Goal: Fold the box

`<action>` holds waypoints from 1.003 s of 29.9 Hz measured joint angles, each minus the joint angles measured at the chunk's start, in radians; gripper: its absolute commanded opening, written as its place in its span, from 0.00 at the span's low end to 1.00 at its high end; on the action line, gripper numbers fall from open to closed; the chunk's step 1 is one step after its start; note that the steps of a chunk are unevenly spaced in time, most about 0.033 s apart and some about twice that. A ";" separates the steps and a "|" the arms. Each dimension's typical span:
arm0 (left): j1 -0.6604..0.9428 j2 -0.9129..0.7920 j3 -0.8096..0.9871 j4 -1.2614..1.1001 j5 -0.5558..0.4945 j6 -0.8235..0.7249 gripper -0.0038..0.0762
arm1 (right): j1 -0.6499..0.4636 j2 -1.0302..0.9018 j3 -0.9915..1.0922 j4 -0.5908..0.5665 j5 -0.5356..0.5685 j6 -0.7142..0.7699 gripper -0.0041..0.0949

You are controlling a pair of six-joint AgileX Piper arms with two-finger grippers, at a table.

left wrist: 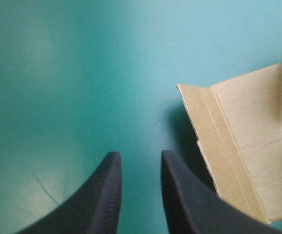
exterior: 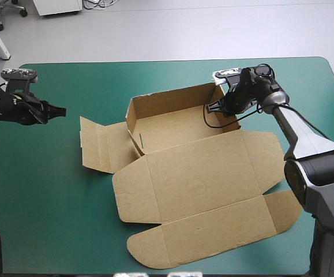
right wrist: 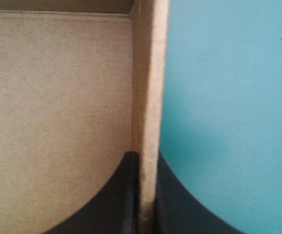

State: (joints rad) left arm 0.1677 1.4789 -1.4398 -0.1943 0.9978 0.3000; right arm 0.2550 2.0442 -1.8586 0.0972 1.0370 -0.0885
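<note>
we clamp the right wall of the box [exterior: 195,173] in our right gripper [right wrist: 144,157]; it sits mid-table, lid flat on the near side. our left gripper [left wrist: 140,155], narrowly parted, hangs left of it.

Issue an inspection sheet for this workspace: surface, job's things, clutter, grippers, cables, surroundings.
Surface: teal-green cover, bare around the box.
Job's things: brown box, partly formed. The far and side walls are raised into an open tray, the lid lies flat toward the near edge, and one side flap is still spread flat on the left.
Clutter: nothing seen.
Grippers: the left gripper is open and empty, over bare cover left of the side flap. The right gripper is shut on the box, pinching the tray's upright right wall.
Cables: a black one loops from the right arm past the right gripper; white ones lie on the floor beyond the table.
Surroundings: grey floor beyond the far edge, with a wheeled chair base, a white cabinet and a white stand leg.
</note>
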 measured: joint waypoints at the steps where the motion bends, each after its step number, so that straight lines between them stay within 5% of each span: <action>1: 0.000 0.000 0.000 0.000 0.001 0.000 0.30 | -0.005 0.001 -0.003 0.012 0.007 0.001 0.02; 18: 0.081 0.036 0.000 -0.024 -0.104 0.000 0.30 | -0.167 -0.014 -0.293 0.189 0.105 -0.058 0.02; 30: 0.237 0.240 0.000 -0.426 -0.084 0.218 0.30 | -0.192 -0.081 -0.481 0.363 0.141 -0.098 0.02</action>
State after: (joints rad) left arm 0.4048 1.7189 -1.4398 -0.6199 0.9134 0.5181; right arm 0.0634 1.9629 -2.3391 0.4598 1.1775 -0.1865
